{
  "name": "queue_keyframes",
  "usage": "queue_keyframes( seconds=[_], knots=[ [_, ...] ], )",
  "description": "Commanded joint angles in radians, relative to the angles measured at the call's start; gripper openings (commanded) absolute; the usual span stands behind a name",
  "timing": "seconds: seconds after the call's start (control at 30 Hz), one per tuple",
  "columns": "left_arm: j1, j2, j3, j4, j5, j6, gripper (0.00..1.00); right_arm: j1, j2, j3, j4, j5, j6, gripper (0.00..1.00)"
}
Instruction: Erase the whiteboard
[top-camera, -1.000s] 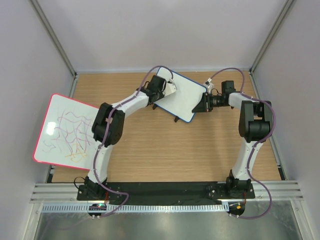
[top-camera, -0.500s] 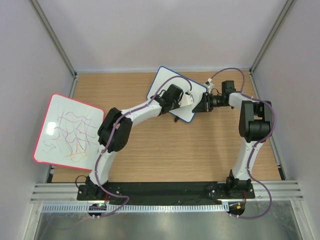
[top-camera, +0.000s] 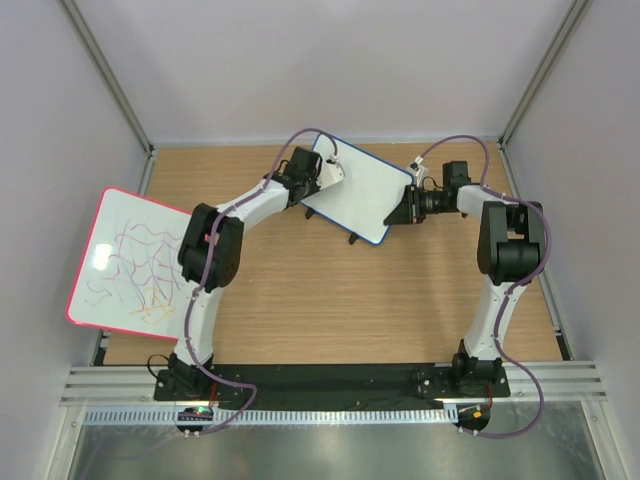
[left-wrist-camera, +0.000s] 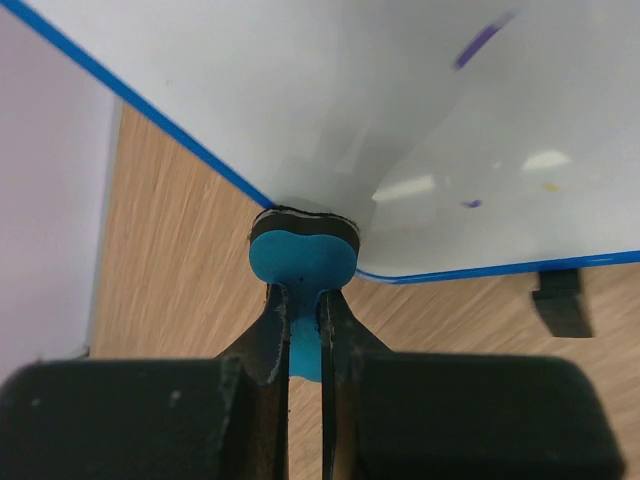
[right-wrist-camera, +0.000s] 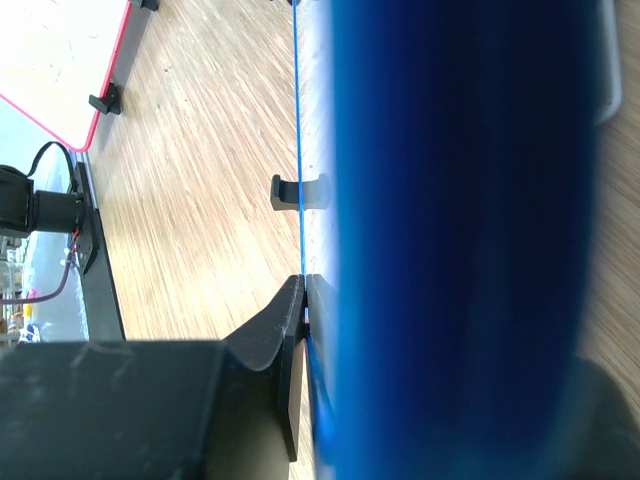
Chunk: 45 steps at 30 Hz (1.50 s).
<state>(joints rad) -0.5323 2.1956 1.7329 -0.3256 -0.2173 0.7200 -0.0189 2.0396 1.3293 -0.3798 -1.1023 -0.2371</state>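
The small blue-framed whiteboard (top-camera: 362, 195) lies tilted at the back middle of the table. My right gripper (top-camera: 404, 209) is shut on its right edge; in the right wrist view the blue frame (right-wrist-camera: 300, 160) runs between the closed jaws. My left gripper (top-camera: 322, 172) is shut on a blue eraser (left-wrist-camera: 303, 262) pressed on the board's near-left corner (left-wrist-camera: 300, 205). The board surface (left-wrist-camera: 400, 110) is white, with small purple marks (left-wrist-camera: 480, 45) at the upper right of the left wrist view.
A larger red-framed board (top-camera: 130, 262) with purple and yellow scribbles leans off the table's left edge; it also shows in the right wrist view (right-wrist-camera: 60, 60). Grey walls enclose the wooden table (top-camera: 330, 300). A black foot (left-wrist-camera: 560, 300) sticks out below the whiteboard.
My left gripper swept the eraser from the board's left corner towards its right side, then back to the left corner. The right arm and the board stayed put.
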Motion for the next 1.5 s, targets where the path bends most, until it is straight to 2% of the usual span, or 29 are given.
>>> queue_keyframes(
  seconds=[0.0,0.2,0.57,0.87,1.0,1.3,1.47],
  knots=[
    [0.018,0.035,0.016,0.045,-0.017,0.025,0.0,0.019,-0.048,-0.012,0.002,0.039,-0.053,0.01],
    [0.0,0.01,-0.01,0.045,0.028,-0.002,0.0,0.019,-0.048,-0.012,0.001,0.041,-0.053,0.01],
    [-0.159,0.018,-0.032,0.042,0.052,-0.016,0.0,0.019,-0.053,-0.016,0.005,0.041,-0.053,0.01],
    [-0.236,0.039,-0.038,0.039,0.061,-0.01,0.0,0.019,-0.05,-0.013,0.005,0.041,-0.051,0.01],
    [-0.233,0.035,-0.042,0.051,0.023,0.019,0.0,0.019,-0.05,-0.015,0.005,0.042,-0.051,0.01],
    [-0.089,0.02,-0.111,0.1,-0.036,0.122,0.0,0.019,-0.05,-0.015,0.009,0.041,-0.05,0.01],
    [-0.052,0.029,-0.098,0.109,-0.031,0.101,0.0,0.019,-0.052,-0.016,0.009,0.042,-0.048,0.01]
  ],
)
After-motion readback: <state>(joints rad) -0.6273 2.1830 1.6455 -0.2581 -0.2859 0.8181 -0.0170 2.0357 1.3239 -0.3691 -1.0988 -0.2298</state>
